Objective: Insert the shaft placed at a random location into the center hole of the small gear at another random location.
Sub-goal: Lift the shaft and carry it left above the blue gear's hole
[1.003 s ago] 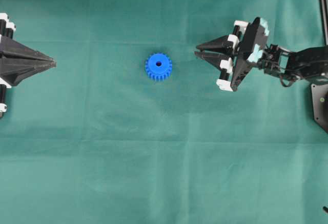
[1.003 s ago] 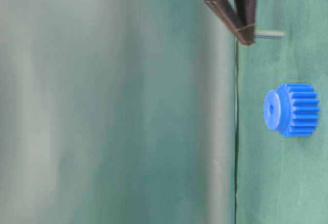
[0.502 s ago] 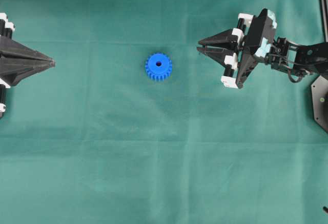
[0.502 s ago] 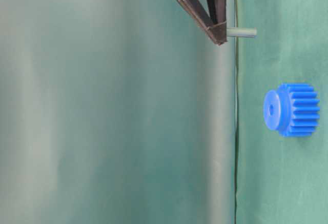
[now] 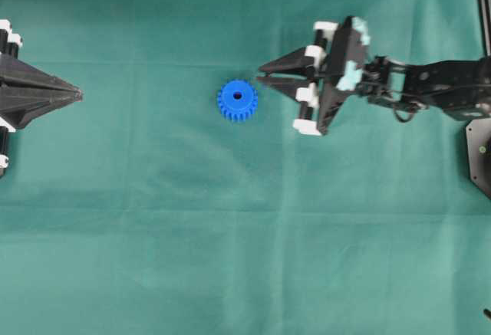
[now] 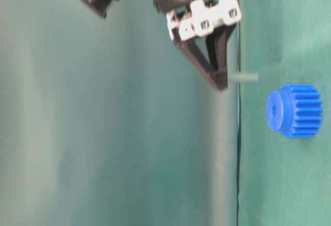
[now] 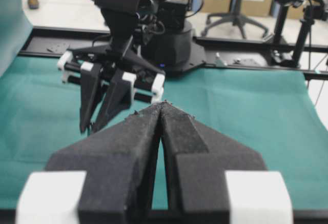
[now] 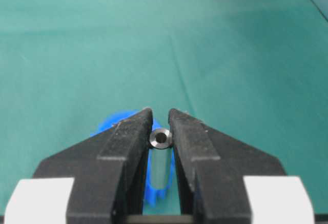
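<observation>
The small gear (image 5: 237, 100), bright blue and toothed, lies flat on the green cloth, its center hole (image 5: 237, 96) facing up and empty. My right gripper (image 5: 261, 75) hovers just right of it and is shut on the shaft (image 8: 160, 138), a short silver pin seen end-on between the fingertips. In the table-level view the shaft (image 6: 244, 77) points from the right gripper (image 6: 221, 83) toward the cloth, off to one side of the small gear (image 6: 297, 110) and clear of its hub. Part of the small gear (image 8: 110, 122) shows behind the fingers. My left gripper (image 5: 79, 94) rests far left, shut and holding nothing.
Green cloth (image 5: 245, 243) covers the whole table. The right arm (image 5: 430, 86) reaches in from the right edge. In the left wrist view the arm's base (image 7: 169, 39) and a black rail (image 7: 246, 44) stand at the table's far end.
My right gripper has carried the shaft left, from well right of the gear to just beside it. The gear and the left gripper have not moved.
</observation>
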